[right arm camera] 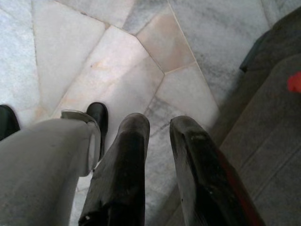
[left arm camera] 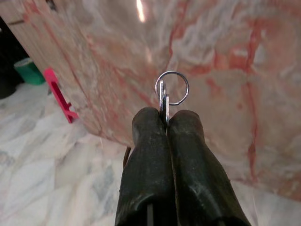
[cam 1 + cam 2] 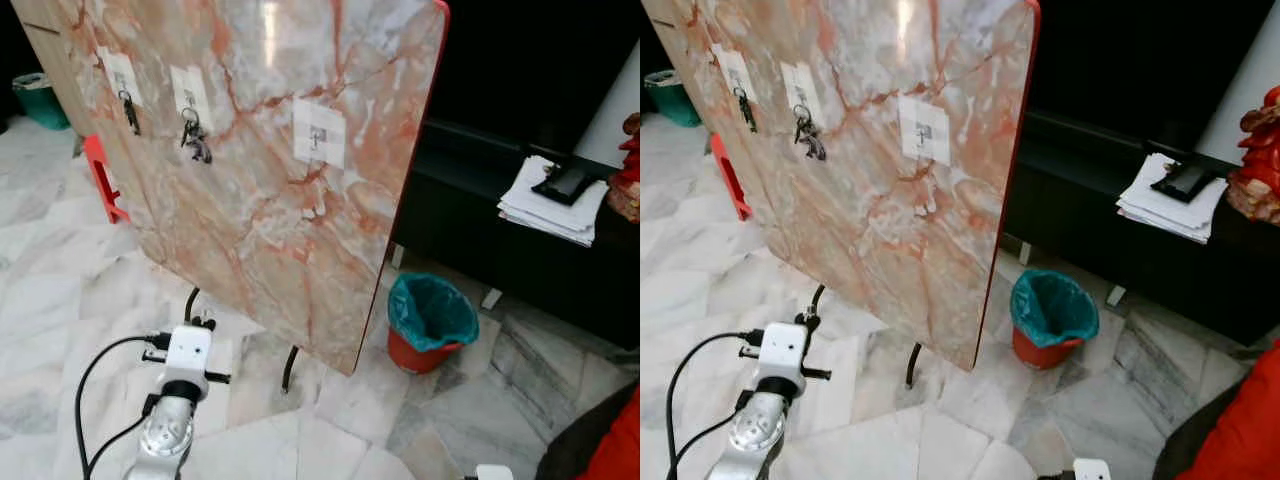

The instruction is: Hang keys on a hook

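A tilted pink marble board (image 3: 270,190) carries three white stick-on hooks. Dark keys hang from the left hook (image 3: 122,75) and from the middle hook (image 3: 190,95); the right hook (image 3: 319,132) is bare. My left arm (image 3: 185,365) reaches up from the bottom left, below the board's lower edge. In the left wrist view my left gripper (image 2: 165,117) is shut on silver keys with a ring (image 2: 172,88), held in front of the marble face. My right gripper (image 1: 160,125) hangs open over the floor tiles.
A red bin with a teal liner (image 3: 430,320) stands on the floor right of the board. Behind it is a low black cabinet (image 3: 470,230) with a paper stack (image 3: 550,205). A red bracket (image 3: 103,180) sticks out at the board's left. A teal bin (image 3: 40,98) stands far left.
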